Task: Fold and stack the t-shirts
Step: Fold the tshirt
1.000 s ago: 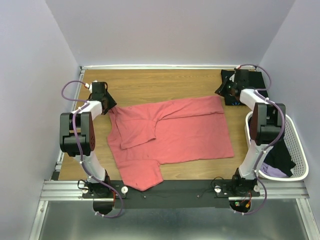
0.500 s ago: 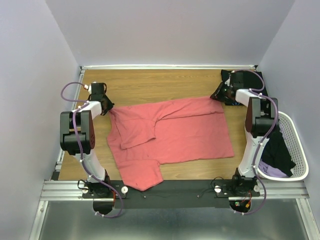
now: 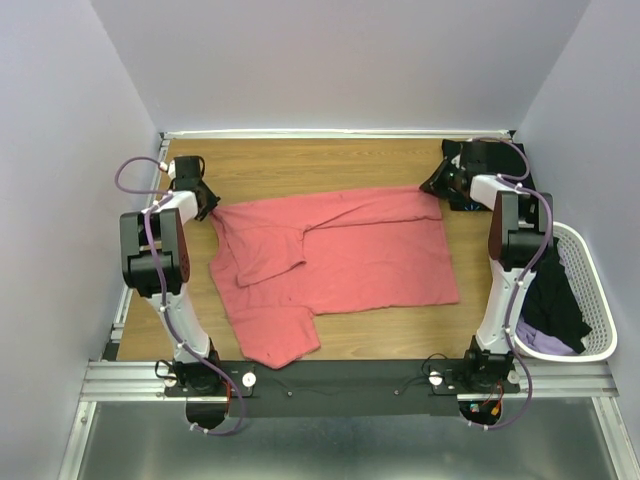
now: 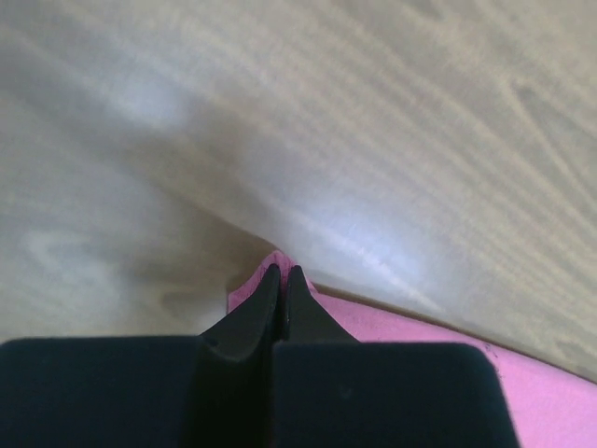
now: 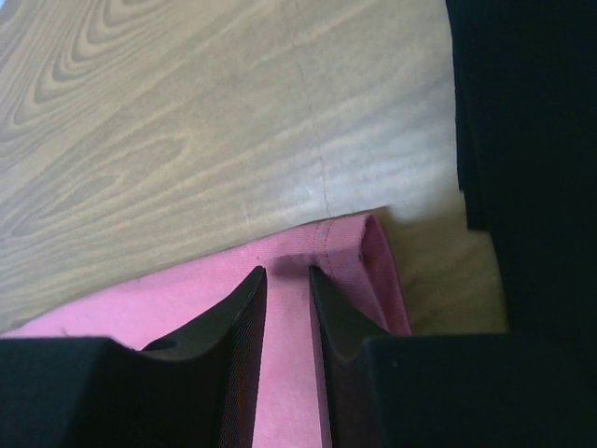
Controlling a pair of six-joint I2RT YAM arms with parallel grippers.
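Observation:
A coral-pink t-shirt (image 3: pixel 350 260) lies spread across the wooden table, one sleeve folded over its body. My left gripper (image 3: pixel 203 203) is shut on the shirt's far left corner; in the left wrist view the fingertips meet (image 4: pixel 283 269) with pink cloth (image 4: pixel 382 322) around them. My right gripper (image 3: pixel 436 184) sits at the shirt's far right corner. Its fingers stand apart (image 5: pixel 287 271), resting on the pink cloth (image 5: pixel 140 313) just inside the stitched hem. A folded black t-shirt (image 3: pixel 497 168) lies at the far right, beside that corner (image 5: pixel 532 112).
A white slatted basket (image 3: pixel 604 318) stands off the table's right edge, holding black cloth (image 3: pixel 560 305) and lilac cloth (image 3: pixel 545 343). The shirt's lower left part hangs near the table's front edge (image 3: pixel 280 350). Grey walls close in the back and sides.
My left gripper closed on the shirt's corner and pulled it toward the far left. The right gripper came down onto the pink corner. The whole shirt slid away from me.

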